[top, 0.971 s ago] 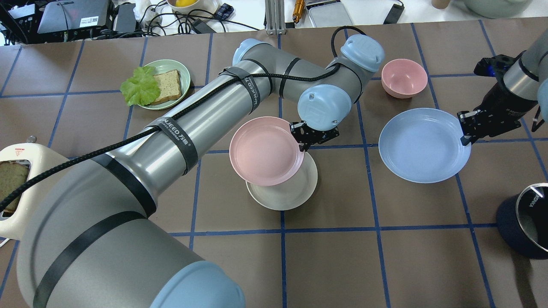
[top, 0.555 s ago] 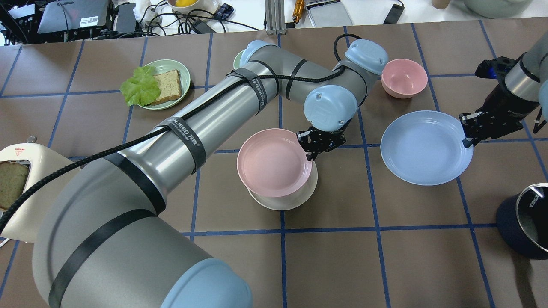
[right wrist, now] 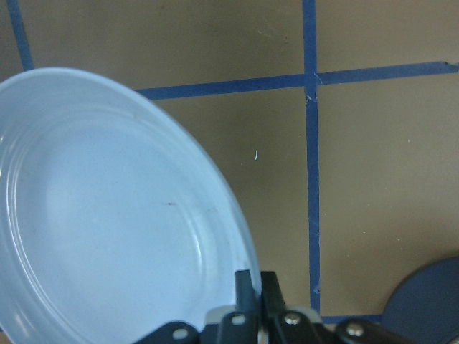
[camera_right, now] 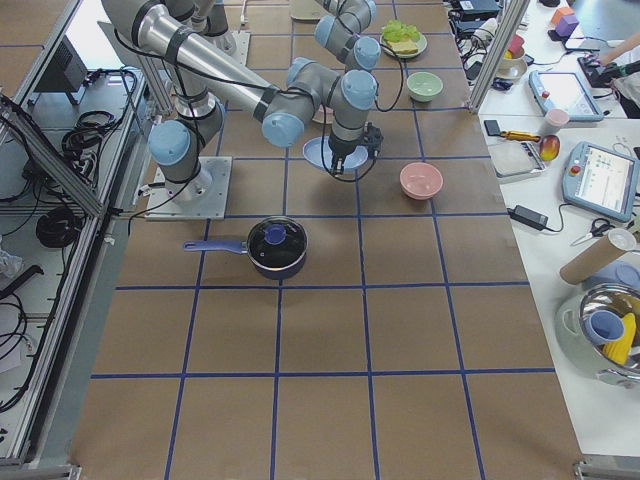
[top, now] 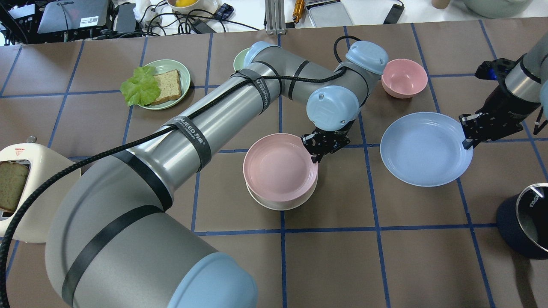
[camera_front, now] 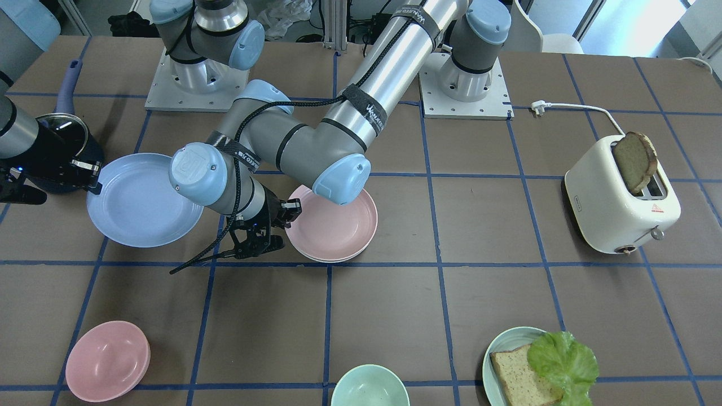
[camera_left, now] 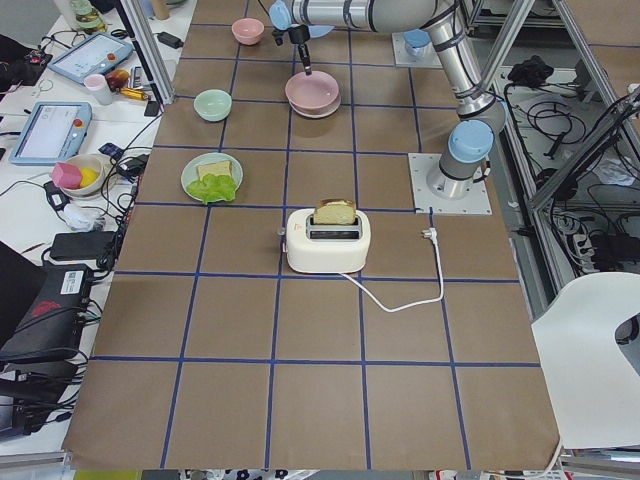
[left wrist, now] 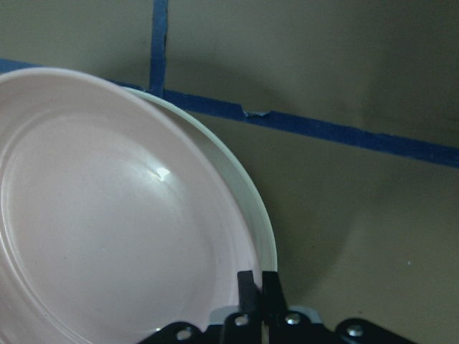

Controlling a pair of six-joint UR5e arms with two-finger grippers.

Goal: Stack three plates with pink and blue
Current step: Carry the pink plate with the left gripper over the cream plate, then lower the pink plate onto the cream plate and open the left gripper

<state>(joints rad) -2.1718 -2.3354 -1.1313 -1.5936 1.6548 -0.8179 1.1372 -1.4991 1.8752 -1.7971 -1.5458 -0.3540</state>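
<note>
The dusty pink plate point(top: 278, 169) sits almost squarely over the cream-white plate point(top: 274, 205), whose rim shows beneath it. I cannot tell whether they touch. My left gripper point(top: 317, 152) is shut on the pink plate's right rim. The wrist view shows the pink plate point(left wrist: 107, 215) pinched at its edge, with the cream rim point(left wrist: 247, 188) just outside it. The light blue plate point(top: 424, 149) is to the right. My right gripper point(top: 467, 140) is shut on its right rim, as the right wrist view of the blue plate point(right wrist: 107, 215) also shows.
A pink bowl point(top: 403, 78) stands behind the blue plate. A mint bowl point(top: 239, 60) is half hidden by my left arm. A teal plate with bread and lettuce point(top: 184, 75) is at the back left, a toaster point(top: 43, 175) at the left edge, and a dark pot point(top: 524, 222) at the right front.
My left gripper has carried the pink plate right and toward the robot, lowering it over the cream plate, which is now mostly covered. The blue plate has shifted slightly in my right gripper.
</note>
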